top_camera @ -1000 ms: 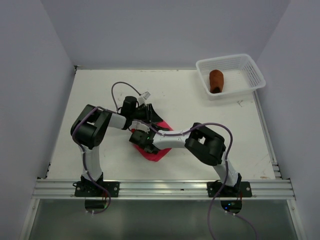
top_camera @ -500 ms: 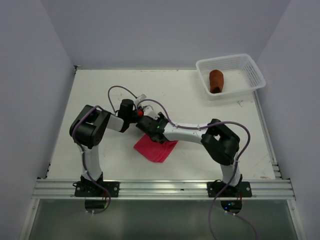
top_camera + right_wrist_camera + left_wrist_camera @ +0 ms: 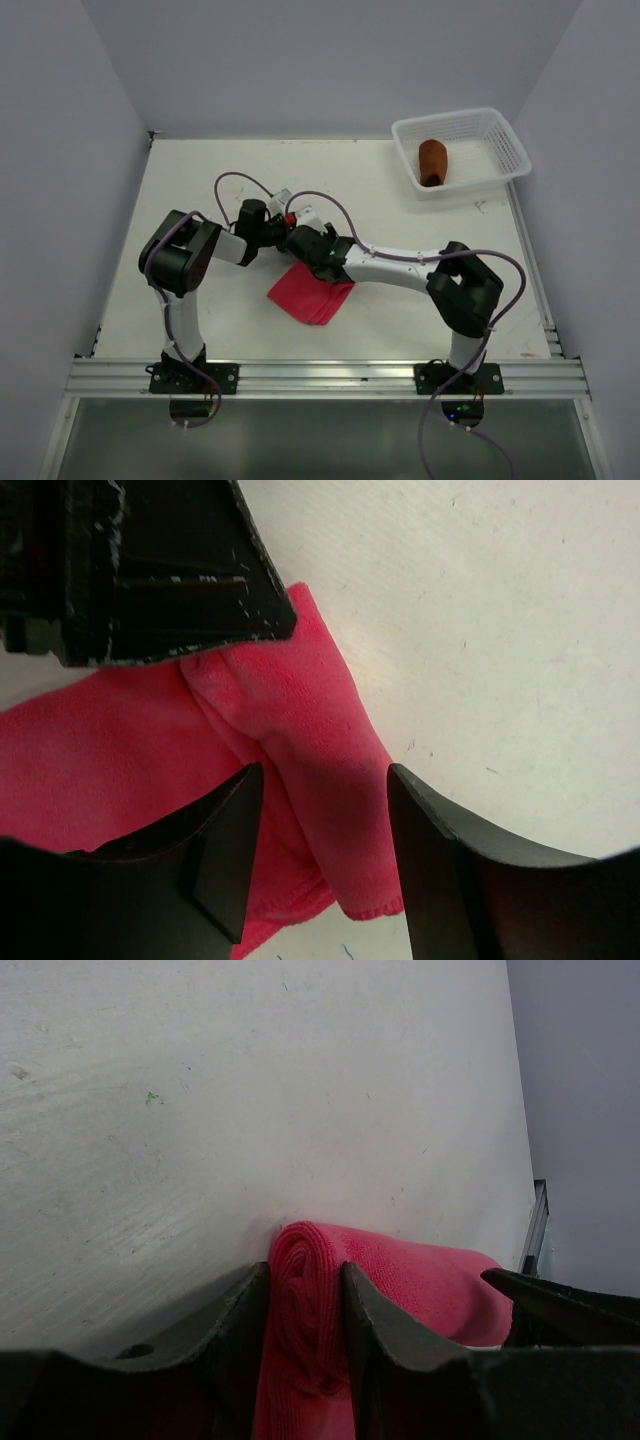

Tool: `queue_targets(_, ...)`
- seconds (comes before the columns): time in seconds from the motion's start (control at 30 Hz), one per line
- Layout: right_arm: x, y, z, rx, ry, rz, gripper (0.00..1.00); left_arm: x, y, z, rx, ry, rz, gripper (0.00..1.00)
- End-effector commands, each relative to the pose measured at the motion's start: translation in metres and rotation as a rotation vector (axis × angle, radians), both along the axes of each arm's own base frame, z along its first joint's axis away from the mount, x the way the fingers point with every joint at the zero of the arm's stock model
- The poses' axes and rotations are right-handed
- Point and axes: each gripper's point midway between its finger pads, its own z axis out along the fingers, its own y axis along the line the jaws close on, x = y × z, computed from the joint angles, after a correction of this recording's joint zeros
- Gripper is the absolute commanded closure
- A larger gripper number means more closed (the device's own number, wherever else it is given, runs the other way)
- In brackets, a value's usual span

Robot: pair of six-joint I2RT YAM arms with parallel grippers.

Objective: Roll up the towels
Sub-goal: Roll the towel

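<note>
Counter (image 3: 400, 210): white, walled on three sides, carrying all the items below. Right arm (image 3: 400, 268): now, as a second ago, stretched out leftward across the middle of the counter. Left arm (image 3: 180, 260): elbow raised, wrist reaching right to meet the other, moved only slightly over the same second. Basket (image 3: 470, 183): white mesh, at the far right corner, well apart from the work. Pink towel (image 3: 315, 298): at mid-counter. Its near portion, earlier partly hidden under the right arm, now lies flat and exposed, while its far end is wound into a short roll under both wrists. Rust-brown towel (image 3: 432, 162): already a tight roll, lying inside the basket. Left tool (image 3: 305, 1282): fingers clamped on one end of the pink roll, spiral edge showing between them. Right tool (image 3: 322, 780): raised a little and turned at the towel's far end beside the left tool, jaws now spread wider and straddling the roll without squeezing it. Reading: one towel is finished. The pink one is partly rolled, and the right tool appears to have released to take a fresh hold. The flat tail remains to be wound in.
</note>
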Motion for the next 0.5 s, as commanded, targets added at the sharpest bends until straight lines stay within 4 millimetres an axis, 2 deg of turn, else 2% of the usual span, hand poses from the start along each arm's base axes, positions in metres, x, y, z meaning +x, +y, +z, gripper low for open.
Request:
queue_targets(0.0, -0.003, 0.004, 0.032, 0.182, -0.003, -0.004, 0.43, -0.024, 0.020, -0.048, 0.118, 0.127, 0.027, 0.60)
queue_targets(0.03, -0.001, 0.001, 0.037, 0.212, -0.003, -0.009, 0.44, -0.024, 0.020, -0.047, 0.120, 0.123, 0.028, 0.60)
queue_targets(0.07, -0.001, -0.002, 0.053, 0.262, -0.013, -0.003, 0.43, -0.023, 0.021, -0.046, 0.122, 0.121, 0.032, 0.60)
queue_targets(0.1, -0.006, 0.002, 0.054, 0.313, 0.030, 0.027, 0.42, -0.023, 0.021, -0.046, 0.124, 0.120, 0.030, 0.60)
queue_targets(0.13, -0.001, -0.004, 0.054, 0.364, 0.060, 0.027, 0.42, -0.022, 0.021, -0.044, 0.127, 0.111, 0.032, 0.60)
queue_targets(0.17, 0.000, -0.006, 0.064, 0.421, 0.071, 0.034, 0.42, -0.022, 0.021, -0.044, 0.127, 0.109, 0.033, 0.60)
queue_targets(0.2, -0.009, -0.001, 0.060, 0.483, 0.144, 0.080, 0.42, -0.021, 0.022, -0.043, 0.129, 0.107, 0.034, 0.60)
queue_targets(0.23, 0.001, -0.007, 0.064, 0.537, 0.152, 0.071, 0.42, -0.020, 0.022, -0.041, 0.132, 0.099, 0.039, 0.60)
queue_targets(0.27, 0.003, -0.011, 0.067, 0.572, 0.167, 0.069, 0.42, -0.019, 0.022, -0.040, 0.131, 0.095, 0.041, 0.60)
queue_targets(0.37, 0.006, -0.017, 0.060, 0.676, 0.276, 0.058, 0.42, -0.018, 0.023, -0.039, 0.137, 0.090, 0.043, 0.60)
queue_targets(0.4, 0.012, -0.025, 0.050, 0.689, 0.303, 0.012, 0.42, -0.019, 0.023, -0.039, 0.138, 0.093, 0.042, 0.60)
queue_targets(0.47, 0.010, -0.022, 0.042, 0.745, 0.369, 0.025, 0.43, -0.019, 0.023, -0.039, 0.139, 0.092, 0.044, 0.60)
